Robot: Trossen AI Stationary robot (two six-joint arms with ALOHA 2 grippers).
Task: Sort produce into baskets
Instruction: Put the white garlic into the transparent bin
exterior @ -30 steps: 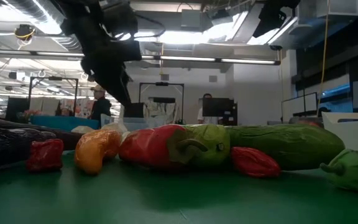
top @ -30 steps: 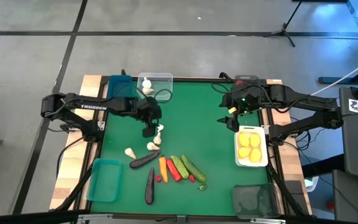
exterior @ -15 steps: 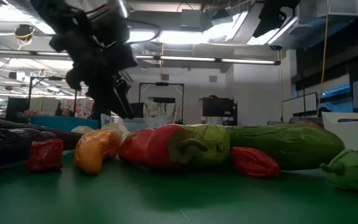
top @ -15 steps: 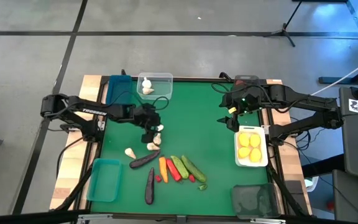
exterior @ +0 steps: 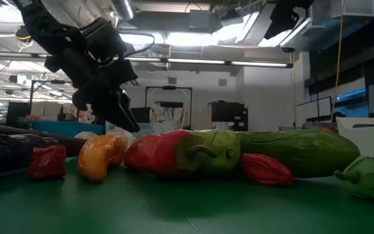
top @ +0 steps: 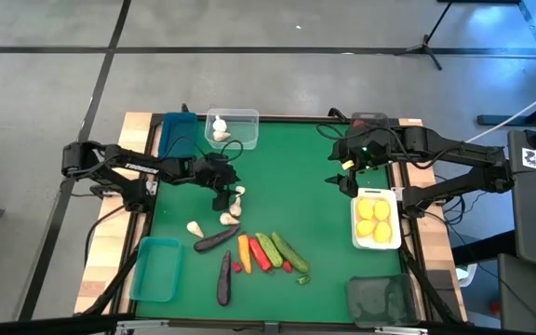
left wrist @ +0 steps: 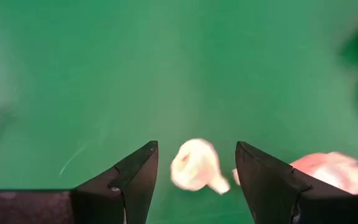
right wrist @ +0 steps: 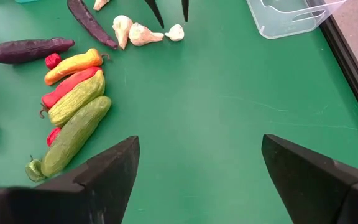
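Left hand (top: 221, 197), fingers parted and empty, straddles a lumpy white garlic bulb (left wrist: 194, 167) at frame centre on the green felt counter (top: 296, 177). Bulb's tapered tip points lower right. Right hand (top: 345, 182), wide open and empty, waits upper right.

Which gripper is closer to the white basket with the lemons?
Right. The right gripper hangs open just off the white basket's back corner; the left gripper is across the table, open over the garlic.

Blurred pale lump (left wrist: 331, 171), perhaps garlic, cut off by edge.
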